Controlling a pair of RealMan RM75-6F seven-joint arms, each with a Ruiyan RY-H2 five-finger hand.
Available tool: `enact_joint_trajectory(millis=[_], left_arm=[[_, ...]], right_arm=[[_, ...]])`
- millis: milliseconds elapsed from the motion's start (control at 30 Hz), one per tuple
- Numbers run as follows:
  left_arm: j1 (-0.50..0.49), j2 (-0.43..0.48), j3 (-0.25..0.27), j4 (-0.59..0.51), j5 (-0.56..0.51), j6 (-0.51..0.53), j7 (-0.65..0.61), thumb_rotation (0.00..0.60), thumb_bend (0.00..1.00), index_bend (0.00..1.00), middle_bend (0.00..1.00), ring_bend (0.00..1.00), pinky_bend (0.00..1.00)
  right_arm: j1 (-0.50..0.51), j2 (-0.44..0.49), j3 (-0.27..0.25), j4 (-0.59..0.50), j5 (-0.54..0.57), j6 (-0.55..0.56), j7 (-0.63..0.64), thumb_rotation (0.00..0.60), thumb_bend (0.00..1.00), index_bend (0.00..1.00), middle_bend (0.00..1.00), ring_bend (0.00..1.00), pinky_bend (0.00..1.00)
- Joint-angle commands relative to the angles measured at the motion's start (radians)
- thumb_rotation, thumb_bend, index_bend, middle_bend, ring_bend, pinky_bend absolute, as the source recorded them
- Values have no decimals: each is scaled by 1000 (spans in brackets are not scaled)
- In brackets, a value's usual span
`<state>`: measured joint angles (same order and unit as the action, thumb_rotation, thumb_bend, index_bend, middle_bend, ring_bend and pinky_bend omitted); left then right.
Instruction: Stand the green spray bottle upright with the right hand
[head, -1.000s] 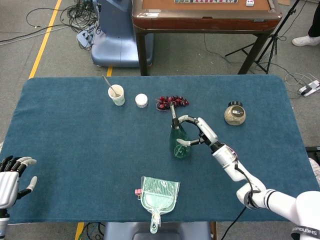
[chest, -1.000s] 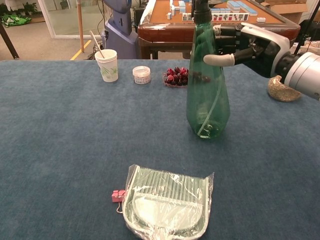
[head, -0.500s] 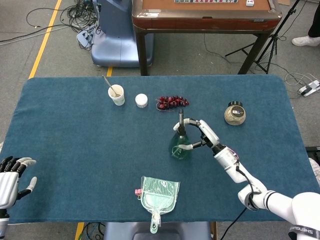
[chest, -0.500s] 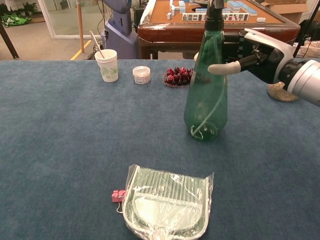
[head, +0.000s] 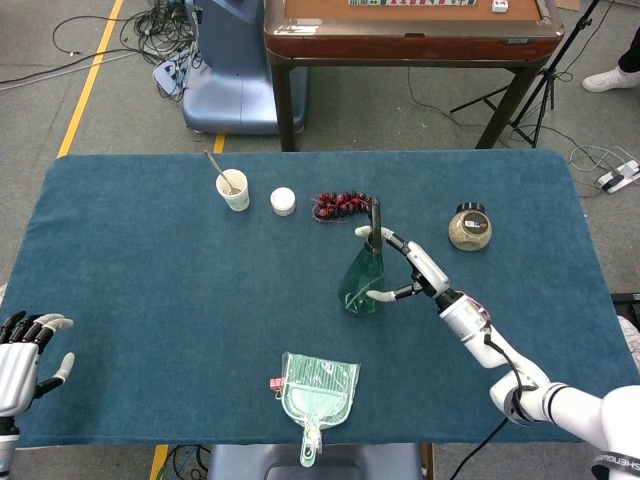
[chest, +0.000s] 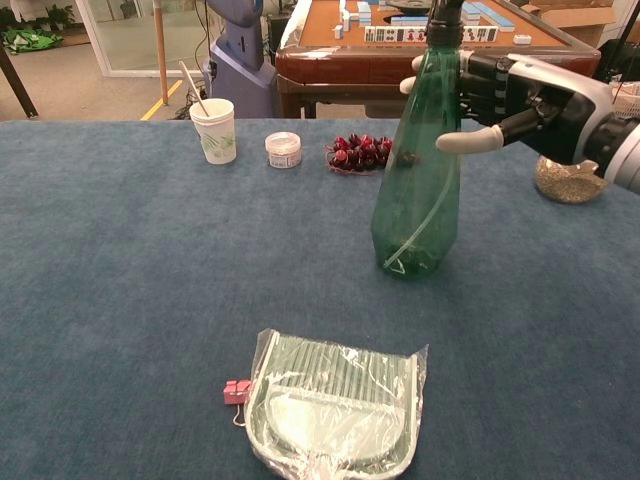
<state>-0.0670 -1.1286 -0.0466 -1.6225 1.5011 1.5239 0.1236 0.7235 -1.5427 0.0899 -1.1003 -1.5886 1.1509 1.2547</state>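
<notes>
The green spray bottle (head: 361, 277) stands with its base on the blue table, its black top tipped toward my right hand; in the chest view the bottle (chest: 420, 180) leans to the right. My right hand (head: 414, 270) holds it at the upper body. The thumb (chest: 468, 141) lies across the front of the bottle, and the fingers (chest: 487, 78) lie behind the neck. My left hand (head: 24, 349) hovers open above the table's near left edge, holding nothing.
A paper cup with a spoon (head: 233, 190), a small white tub (head: 283, 201) and a bunch of dark red fruit (head: 343, 204) stand behind the bottle. A grain jar (head: 469, 228) is at the right. A plastic-wrapped dustpan (head: 317, 392) lies near the front edge.
The bottle's top has swung from leaning left to leaning right, and my right hand has shifted right with it. The left hand has stayed put.
</notes>
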Motion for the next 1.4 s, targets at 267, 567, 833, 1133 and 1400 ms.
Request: enact_joint_trajectory(millis=[267,567,833,1133,1400], left_arm=[[-5,-2,-2,0,0,-4,2,600,376,319,270,207,103],[-13,-3,-6,3,-1,-11,3,600,377,319,270,207,103],[-22,-5,-8,8,3,-17,2,600,377,319,270,207,103],[-34,-10,-10,9,8,-26,8,600,376,319,270,207,103],[-46,-11,-14,2,16,-30,21,600,377,319,270,208,102]], right_arm=[[-13,67,-4,-75,2,10,-65,600,0,68,105,61,44],[-45,189,-24,-209,26,-17,-234,600,4,68,136,60,44],[-123,356,-64,-385,99,-41,-541,600,77,73,204,60,53],[-276,465,-96,-525,143,120,-964,600,98,140,235,83,97],[-421,475,-117,-542,128,302,-1166,600,98,183,257,97,105]])
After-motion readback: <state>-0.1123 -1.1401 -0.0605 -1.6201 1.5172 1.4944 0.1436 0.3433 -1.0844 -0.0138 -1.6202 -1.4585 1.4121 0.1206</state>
